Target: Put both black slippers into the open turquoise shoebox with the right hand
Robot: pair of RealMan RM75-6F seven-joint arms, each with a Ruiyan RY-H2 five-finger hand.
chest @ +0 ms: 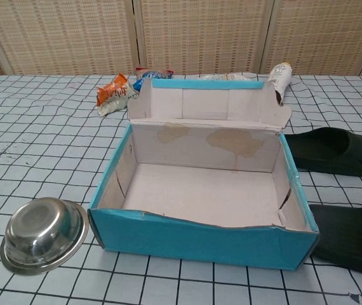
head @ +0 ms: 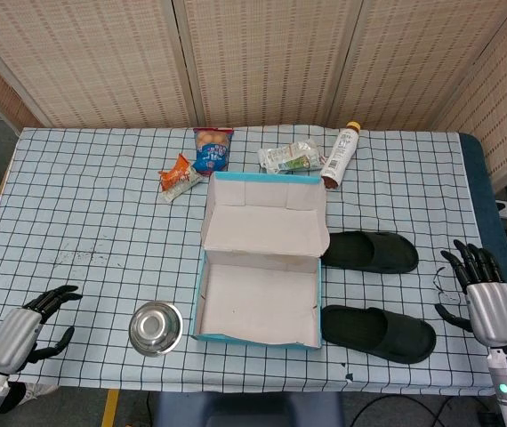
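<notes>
The open turquoise shoebox (head: 260, 302) (chest: 200, 238) lies in the middle of the checked table, its lid folded back and its inside bare. Two black slippers lie just right of it: the far slipper (head: 371, 252) (chest: 333, 151) and the near slipper (head: 380, 332) (chest: 352, 236). My right hand (head: 480, 289) hovers at the table's right edge, right of the slippers, fingers spread and holding nothing. At the front left corner my left hand (head: 31, 327) hovers with fingers apart, also holding nothing. Neither hand shows in the chest view.
A steel bowl (head: 156, 327) (chest: 42, 233) sits left of the box. Behind the box lie an orange snack pack (head: 179, 176) (chest: 114, 93), a blue snack bag (head: 213, 149), a clear wrapped pack (head: 289, 157) and a lying bottle (head: 341, 156) (chest: 280, 77). Woven screens stand behind the table.
</notes>
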